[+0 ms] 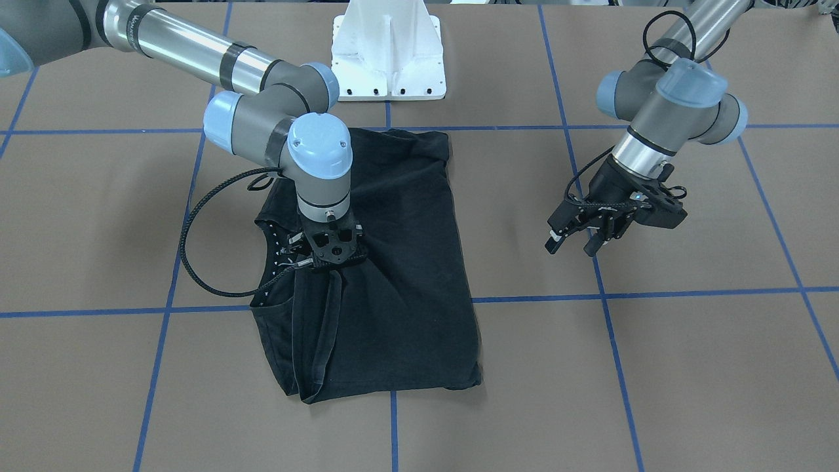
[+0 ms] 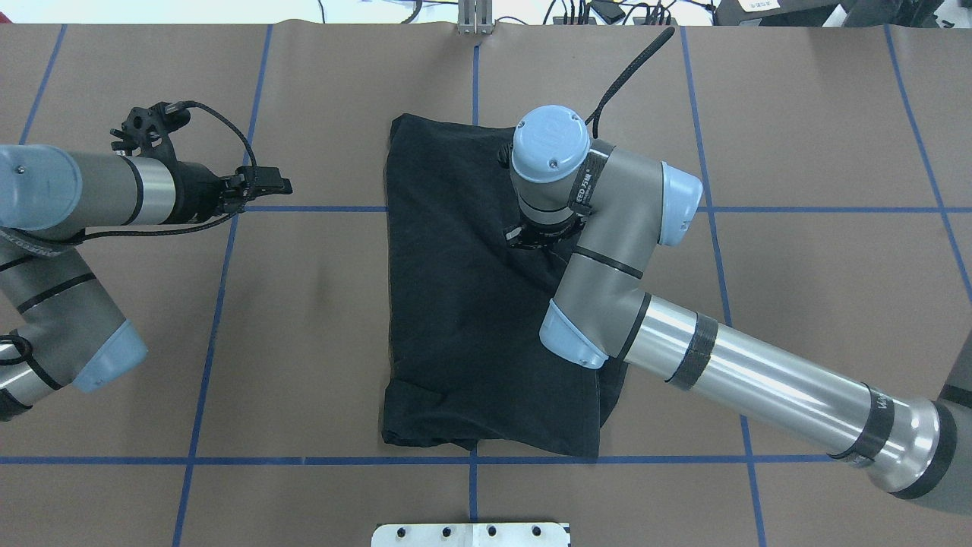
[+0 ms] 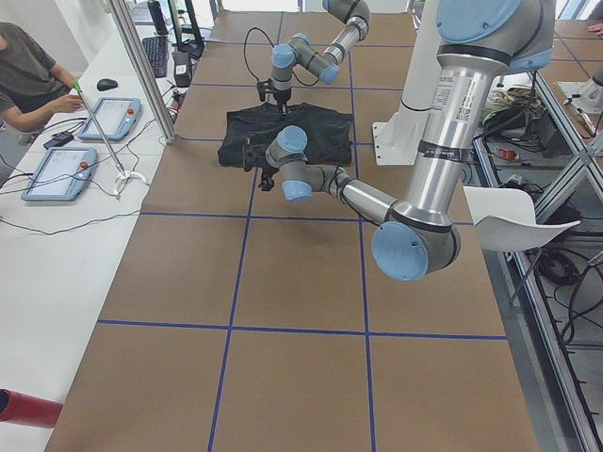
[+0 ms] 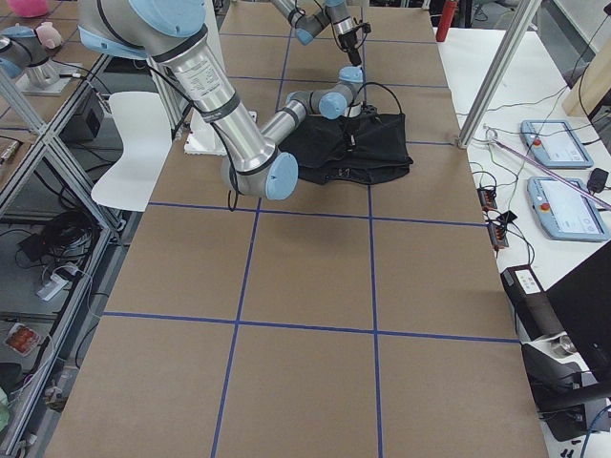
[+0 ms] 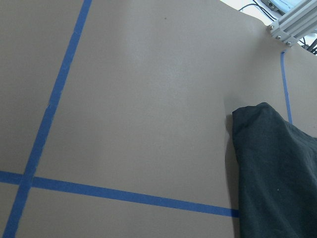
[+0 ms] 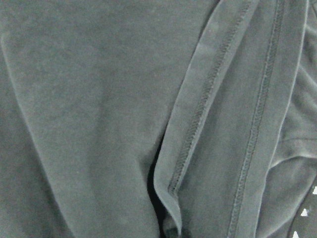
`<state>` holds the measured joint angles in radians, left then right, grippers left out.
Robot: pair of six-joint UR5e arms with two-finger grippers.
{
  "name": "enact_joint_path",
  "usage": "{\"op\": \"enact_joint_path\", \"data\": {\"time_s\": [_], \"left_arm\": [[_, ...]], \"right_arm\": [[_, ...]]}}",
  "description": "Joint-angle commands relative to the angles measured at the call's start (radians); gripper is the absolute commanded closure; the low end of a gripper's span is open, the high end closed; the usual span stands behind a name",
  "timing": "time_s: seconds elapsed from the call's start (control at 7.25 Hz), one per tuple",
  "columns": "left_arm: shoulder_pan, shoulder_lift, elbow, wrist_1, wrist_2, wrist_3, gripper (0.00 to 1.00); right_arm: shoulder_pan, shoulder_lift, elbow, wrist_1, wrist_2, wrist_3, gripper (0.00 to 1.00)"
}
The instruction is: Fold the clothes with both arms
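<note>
We log right gripper down on the T-shirt, the nearer arm; jaws buried, closure unclear. Well off its side, left gripper spread. Shirt's length points at pedestal.

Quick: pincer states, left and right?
Left pincer: open, empty, off to the side of the T-shirt.
Right pincer: down on the T-shirt; its tips are hidden under the wrist, so open or closed cannot be told.

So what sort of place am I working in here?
Most likely a robotics lab cell: a brown table gridded in blue tape, control tablets on the side bench, and a seated operator beside them.
</note>
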<state>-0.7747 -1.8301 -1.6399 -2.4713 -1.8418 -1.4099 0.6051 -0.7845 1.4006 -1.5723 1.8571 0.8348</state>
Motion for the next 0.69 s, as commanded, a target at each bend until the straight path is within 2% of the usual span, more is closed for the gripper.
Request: {"op": "enact_joint_path", "data": {"time_s": [0.0, 0.28, 0.55], "left_arm": [[0.000, 0.000, 0.000, 0.000, 0.001, 0.000, 0.01], [0.000, -0.001, -0.001, 0.000, 0.001, -0.001, 0.01], [0.000, -0.001, -0.003, 0.000, 0.001, -0.007, 0.01]], "right_arm": [[0.022, 0.001, 0.000, 0.000, 0.011, -0.022, 1.00], [0.035, -0.022, 0.021, -0.003, 0.014, -0.025, 1.00], [0.027, -0.164, 0.137, 0.000, 0.010, -0.014, 1.00]]}}
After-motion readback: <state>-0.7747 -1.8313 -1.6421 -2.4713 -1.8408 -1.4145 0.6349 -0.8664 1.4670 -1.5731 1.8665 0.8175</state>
